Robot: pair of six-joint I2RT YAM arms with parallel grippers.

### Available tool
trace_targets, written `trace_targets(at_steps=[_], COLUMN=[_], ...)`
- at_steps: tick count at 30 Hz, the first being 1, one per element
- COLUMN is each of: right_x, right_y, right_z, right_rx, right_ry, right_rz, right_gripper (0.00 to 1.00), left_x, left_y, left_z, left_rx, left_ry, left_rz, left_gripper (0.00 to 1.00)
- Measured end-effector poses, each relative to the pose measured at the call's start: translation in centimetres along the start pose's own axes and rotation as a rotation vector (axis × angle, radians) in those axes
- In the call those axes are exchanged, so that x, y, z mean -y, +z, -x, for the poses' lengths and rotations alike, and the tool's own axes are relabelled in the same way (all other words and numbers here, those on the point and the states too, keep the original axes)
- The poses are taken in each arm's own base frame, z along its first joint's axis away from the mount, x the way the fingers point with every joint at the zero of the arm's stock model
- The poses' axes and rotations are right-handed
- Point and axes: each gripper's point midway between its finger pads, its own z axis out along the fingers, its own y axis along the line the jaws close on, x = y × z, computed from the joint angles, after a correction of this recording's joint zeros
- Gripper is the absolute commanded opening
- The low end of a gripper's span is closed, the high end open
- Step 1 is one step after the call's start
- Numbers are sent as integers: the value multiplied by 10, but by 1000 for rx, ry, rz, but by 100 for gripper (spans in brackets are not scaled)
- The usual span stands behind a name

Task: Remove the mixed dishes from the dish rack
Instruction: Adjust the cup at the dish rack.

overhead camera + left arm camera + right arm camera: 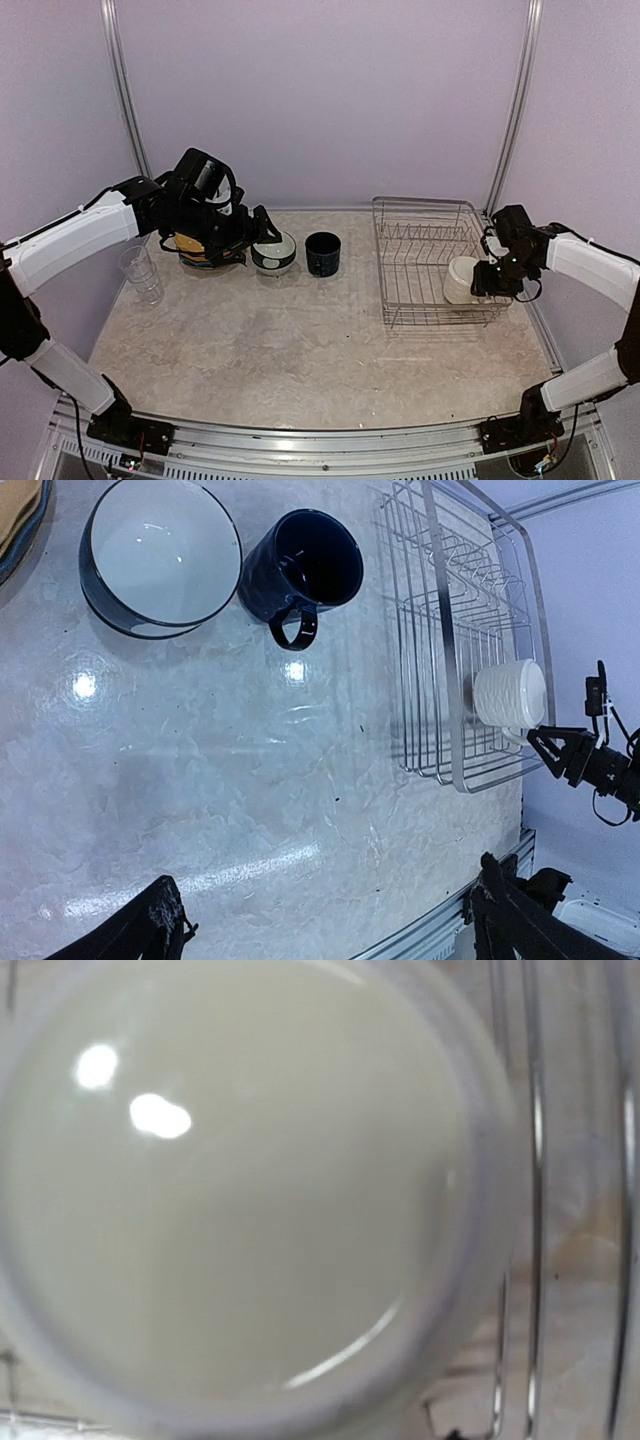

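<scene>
The right gripper (487, 277) hangs over the near right corner of the dish rack (378, 240). Whether its jaws are apart or closed cannot be told, since no finger is shown in its wrist view. Just to its left, so close that contact cannot be ruled out, the cream mug (461, 279) is found inside the rack against the near right wall. In the wrist view a glossy round face of the mug fills nearly the whole frame, so the mug's axis is judged to lie roughly along the gripper's line of approach, with a round end turned toward it. Whether that end is the mouth or the base is not certain. No other dish is seen in the rack. The left gripper (262, 226), its fingers spread wide with nothing between them, is well apart on the far left of the table (300, 350), just beside the dark bowl (273, 252). The navy mug (322, 253), stacked plates (200, 250) and clear glasses (140, 268) are also set there. The right arm is therefore by far the nearer to the cream mug.
</scene>
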Motion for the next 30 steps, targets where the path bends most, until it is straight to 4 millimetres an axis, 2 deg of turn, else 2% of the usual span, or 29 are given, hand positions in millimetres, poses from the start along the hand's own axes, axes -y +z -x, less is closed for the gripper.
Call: trace_targets(at_steps=[9, 17, 19, 24, 30], right_x=[-2, -5, -5, -7, -22], right_y=[32, 50, 50, 46, 11], right_z=[-4, 10, 13, 16, 33], right_rx=[-49, -10, 1, 15, 116], right_ry=[-9, -8, -5, -5, 6], right_rz=[-3, 5, 4, 14, 115], right_gripper=[29, 4, 0, 0, 0], left_x=[0, 0, 0, 0, 4], left_y=[0, 0, 0, -1, -4], left_z=[0, 0, 0, -1, 3], left_rx=[-1, 0, 1, -1, 3], left_ry=[0, 0, 0, 1, -1], left_rz=[0, 0, 0, 1, -14], left_gripper=[95, 95, 95, 95, 95])
